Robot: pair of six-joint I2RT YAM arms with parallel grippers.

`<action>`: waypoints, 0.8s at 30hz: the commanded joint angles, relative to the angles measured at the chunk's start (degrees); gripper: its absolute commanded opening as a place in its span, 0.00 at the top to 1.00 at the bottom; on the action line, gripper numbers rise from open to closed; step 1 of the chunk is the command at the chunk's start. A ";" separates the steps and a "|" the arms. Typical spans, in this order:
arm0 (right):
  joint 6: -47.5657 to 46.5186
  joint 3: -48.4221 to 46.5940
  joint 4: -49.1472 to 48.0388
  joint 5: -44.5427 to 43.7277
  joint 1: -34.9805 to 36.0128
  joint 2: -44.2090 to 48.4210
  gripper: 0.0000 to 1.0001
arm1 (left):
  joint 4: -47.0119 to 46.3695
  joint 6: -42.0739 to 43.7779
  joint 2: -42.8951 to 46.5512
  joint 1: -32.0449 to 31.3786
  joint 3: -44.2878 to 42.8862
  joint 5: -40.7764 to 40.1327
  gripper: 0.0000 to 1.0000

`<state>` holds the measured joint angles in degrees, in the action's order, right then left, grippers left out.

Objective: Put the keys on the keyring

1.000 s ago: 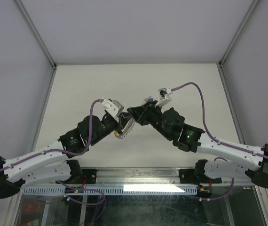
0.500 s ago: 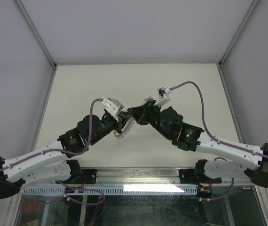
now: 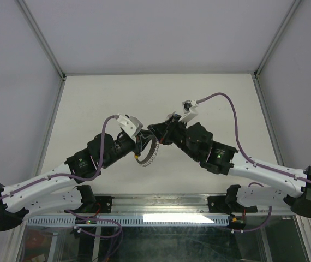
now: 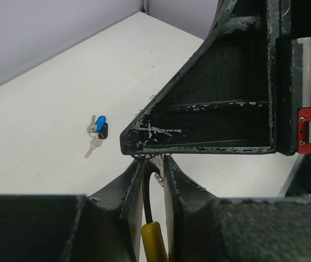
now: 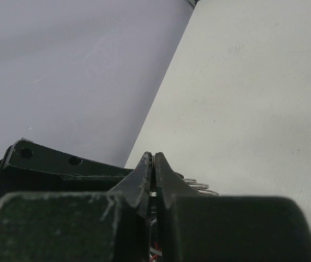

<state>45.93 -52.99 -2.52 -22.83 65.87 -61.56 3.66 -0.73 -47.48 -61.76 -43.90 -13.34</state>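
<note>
Hanging above the white counter (image 4: 46,103), the ribbed keyring (image 3: 152,155) sat between the two pincers, well apart from the keys (image 4: 96,132).

Its yellow segment (image 4: 154,243) lay in the narrow gap of the left pincer (image 4: 154,166), whose fingers (image 4: 132,183) stood slightly parted; whether they gripped it could not be told. The right pincer (image 5: 153,164) was pressed together on the ring's silvery coils (image 5: 199,187), tip to tip with the left one. The keys lay flat on the counter in a small cluster, beyond the pincers in the left wrist view, the blue-headed key (image 4: 100,121) on top and a plain silver key (image 4: 94,146) trailing nearer.
</note>
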 commanded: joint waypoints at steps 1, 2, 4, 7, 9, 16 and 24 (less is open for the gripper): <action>-0.58 -2.89 -2.77 -0.32 0.17 0.98 1.00 | -2.37 0.70 0.25 0.06 -1.45 5.13 0.83; -0.71 -2.77 -2.70 -0.49 0.14 1.14 1.00 | -2.35 0.79 0.21 0.06 -1.45 5.29 0.83; -0.97 -2.76 -2.44 -0.78 0.14 1.43 1.00 | -2.07 1.06 0.00 0.06 -1.53 5.59 0.85; -1.44 -2.88 -1.95 -1.15 0.18 1.87 1.00 | -1.66 1.47 -0.25 0.06 -1.75 5.79 0.88; -1.76 -2.85 -1.63 -1.46 0.14 2.05 1.00 | -1.23 1.68 -0.28 0.10 -1.80 5.81 0.88; -2.42 -2.51 -1.45 -2.00 0.21 2.75 1.00 | -0.60 1.96 -0.47 0.06 -1.98 6.34 0.79; -3.03 -2.27 -0.85 -2.81 0.14 3.79 1.00 | -0.05 2.05 -1.09 0.06 -2.50 7.10 0.92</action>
<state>43.64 -53.04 0.62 -23.16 65.93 -60.05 4.08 0.97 -48.38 -61.43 -43.92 -9.85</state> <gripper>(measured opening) 0.010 0.132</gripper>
